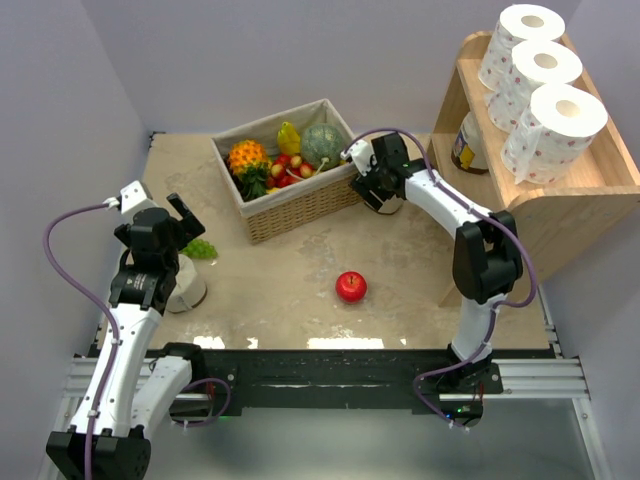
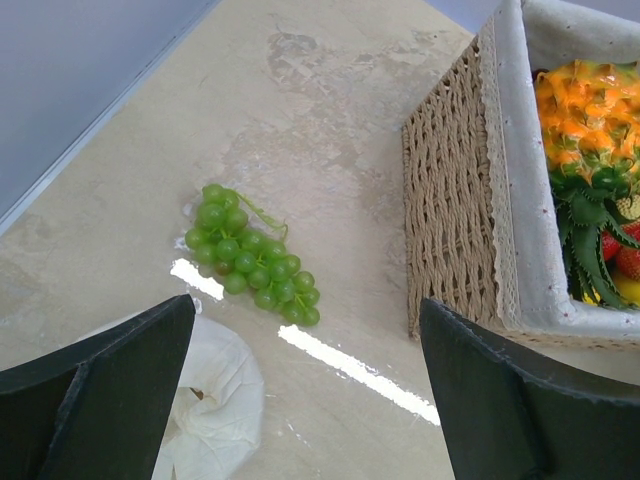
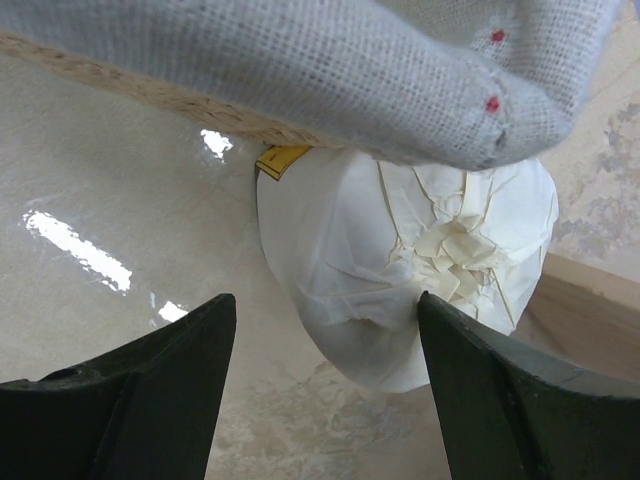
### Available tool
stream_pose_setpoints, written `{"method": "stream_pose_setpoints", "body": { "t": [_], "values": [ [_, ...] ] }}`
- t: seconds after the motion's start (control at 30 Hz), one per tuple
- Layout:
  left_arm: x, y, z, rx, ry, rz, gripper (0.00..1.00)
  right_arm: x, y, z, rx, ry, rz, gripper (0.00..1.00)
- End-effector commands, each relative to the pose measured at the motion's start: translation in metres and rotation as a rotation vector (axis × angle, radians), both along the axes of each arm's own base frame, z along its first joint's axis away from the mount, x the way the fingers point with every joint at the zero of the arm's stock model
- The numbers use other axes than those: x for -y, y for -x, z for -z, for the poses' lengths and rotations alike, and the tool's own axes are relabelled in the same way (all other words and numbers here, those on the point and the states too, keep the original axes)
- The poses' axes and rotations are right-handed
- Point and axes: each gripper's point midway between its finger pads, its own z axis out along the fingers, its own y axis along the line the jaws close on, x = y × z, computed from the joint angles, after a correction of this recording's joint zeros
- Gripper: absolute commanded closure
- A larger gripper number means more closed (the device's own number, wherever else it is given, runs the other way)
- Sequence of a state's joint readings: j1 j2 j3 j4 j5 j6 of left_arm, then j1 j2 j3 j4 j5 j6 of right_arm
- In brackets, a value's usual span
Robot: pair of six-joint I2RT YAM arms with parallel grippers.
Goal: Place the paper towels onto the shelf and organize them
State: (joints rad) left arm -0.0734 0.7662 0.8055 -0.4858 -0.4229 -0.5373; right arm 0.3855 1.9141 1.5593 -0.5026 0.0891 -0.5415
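A: Where are the paper towels?

B: Three white paper towel rolls with pink dots (image 1: 543, 68) lie in a row on the top board of the light-wood shelf with rounded side panels (image 1: 600, 185), at the right edge of the table. They touch one another. On the lower board stands a paper-wrapped roll with a printed label (image 1: 466, 145).

A: And on the table?

B: One plain cream roll with a crumpled paper end (image 3: 400, 270) lies just beside the corner of the woven wicker basket with white cloth lining (image 1: 300, 205). A second cream roll (image 2: 215, 405) lies near the left wall, under the left arm.

A: How is each claw?

B: The right gripper (image 3: 325, 390) is spread wide and holds nothing. The cream roll lies in front of the gap, and I see no finger pressing on it. The left gripper (image 2: 305, 390) is also spread wide and empty, above the second roll.

A: How much room is there?

B: The right gripper is in a narrow place, between the basket and the shelf side. In the middle, the smooth beige stone-look table (image 1: 280, 300) carries only a small red apple (image 1: 351, 286). A bunch of glossy green grapes (image 2: 255, 262) lies between the left gripper and the rough basket wall.
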Motion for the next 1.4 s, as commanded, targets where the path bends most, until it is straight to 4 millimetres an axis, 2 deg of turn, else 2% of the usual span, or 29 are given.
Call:
{"method": "stream_pose_setpoints", "body": {
  "t": [0.0, 0.37, 0.57, 0.8, 0.93, 1.0, 1.03, 1.07, 1.17, 1.23, 1.37],
  "values": [
    [-0.002, -0.004, -0.01, 0.039, -0.017, -0.003, 0.0, 0.0, -0.019, -0.018, 0.075, 0.015, -0.045, 0.24],
    [-0.002, -0.005, -0.009, 0.035, -0.02, -0.004, 0.0, 0.001, -0.029, -0.012, 0.105, 0.024, -0.035, 0.24],
    [-0.002, -0.005, -0.01, 0.037, -0.021, -0.005, 0.0, 0.004, -0.026, 0.007, 0.064, 0.039, -0.025, 0.25],
    [-0.002, -0.005, -0.009, 0.035, -0.02, -0.003, 0.0, 0.009, -0.023, 0.014, 0.05, 0.057, -0.006, 0.29],
    [-0.001, -0.005, -0.01, 0.038, -0.019, -0.001, 0.0, 0.011, -0.023, 0.007, 0.055, 0.05, 0.013, 0.46],
    [-0.001, -0.005, -0.011, 0.042, -0.016, 0.0, 0.0, 0.011, -0.021, -0.004, 0.072, 0.04, 0.023, 0.5],
    [0.0, -0.005, -0.011, 0.043, -0.016, 0.002, 0.0, 0.009, -0.019, -0.005, 0.068, 0.028, 0.019, 0.5],
    [0.0, -0.005, -0.011, 0.042, -0.015, 0.004, 0.0, 0.009, -0.017, -0.016, 0.083, 0.01, 0.027, 0.5],
    [0.001, -0.005, -0.012, 0.048, -0.013, 0.008, 0.0, 0.004, -0.004, -0.022, 0.067, -0.003, 0.022, 0.51],
    [0.001, -0.005, -0.012, 0.051, -0.012, 0.009, 0.0, -0.002, 0.011, -0.027, 0.06, 0.005, 0.006, 0.52],
    [0.002, -0.004, -0.013, 0.054, -0.011, 0.012, 0.0, -0.002, 0.038, -0.037, 0.067, 0.036, 0.045, 0.52]
  ]
}}
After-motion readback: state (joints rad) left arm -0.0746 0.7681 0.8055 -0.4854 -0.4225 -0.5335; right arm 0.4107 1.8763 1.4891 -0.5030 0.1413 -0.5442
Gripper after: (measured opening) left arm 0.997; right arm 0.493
